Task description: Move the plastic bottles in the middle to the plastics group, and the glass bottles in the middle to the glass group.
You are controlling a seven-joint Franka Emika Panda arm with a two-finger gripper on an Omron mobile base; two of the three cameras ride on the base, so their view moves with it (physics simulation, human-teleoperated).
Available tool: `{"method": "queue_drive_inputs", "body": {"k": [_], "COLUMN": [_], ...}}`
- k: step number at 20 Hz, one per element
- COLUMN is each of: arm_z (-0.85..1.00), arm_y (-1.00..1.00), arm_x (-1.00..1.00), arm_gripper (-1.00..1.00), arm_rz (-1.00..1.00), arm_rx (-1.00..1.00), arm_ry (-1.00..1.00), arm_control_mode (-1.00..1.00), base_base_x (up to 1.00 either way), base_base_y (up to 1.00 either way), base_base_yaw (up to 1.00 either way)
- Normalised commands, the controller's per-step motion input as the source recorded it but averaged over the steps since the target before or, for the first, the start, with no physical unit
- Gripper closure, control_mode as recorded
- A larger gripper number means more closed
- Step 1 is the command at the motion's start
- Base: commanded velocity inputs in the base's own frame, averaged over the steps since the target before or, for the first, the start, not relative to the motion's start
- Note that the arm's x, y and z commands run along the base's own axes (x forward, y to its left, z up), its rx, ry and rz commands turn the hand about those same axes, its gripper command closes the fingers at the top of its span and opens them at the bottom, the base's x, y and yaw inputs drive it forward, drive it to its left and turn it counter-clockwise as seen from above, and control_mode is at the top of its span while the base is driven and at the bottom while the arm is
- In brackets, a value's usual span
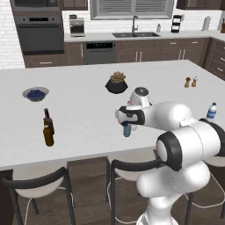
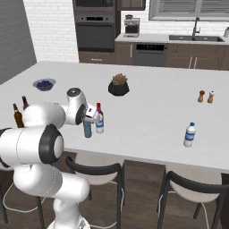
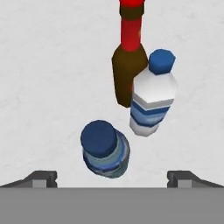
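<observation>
Pincer (image 3: 112,177) spread wide above teal bottle (image 3: 105,148); red-capped brown bottle (image 3: 127,72) partly hidden behind white-labelled bottle (image 3: 153,98), top cropped.

On the white desk (image 1: 88,118): potted succulent (image 1: 117,82) mid-back, blueberry bowl (image 1: 35,93) far left, 2 tiny brown shakers (image 1: 190,82) off right. Dark stools (image 2: 96,172) tucked along the near edge.

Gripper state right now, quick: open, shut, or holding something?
Gripper: open, holding nothing; it hovers above the teal-blue bottle, fingertips wide to either side.
</observation>
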Motion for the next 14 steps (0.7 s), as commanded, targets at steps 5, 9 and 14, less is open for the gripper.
{"method": "queue_drive_inputs", "body": {"k": [5,9,14], "arm_z": [-0.2,-0.17,-0.12], "arm_y": [0.0,0.0,0.0], "arm_x": [0.1,0.14,0.1], "arm_gripper": [-1.0,-1.0,-1.0], "arm_rz": [0.0,0.0,0.0], "arm_rx": [0.0,0.0,0.0], "arm_ry": [0.0,0.0,0.0], "arm_control_mode": [-1.0,-1.0,-1.0], "base_base_x": [0.0,0.0,0.0], "base_base_y": [0.0,0.0,0.0], "base_base_yaw": [0.0,0.0,0.0]}}
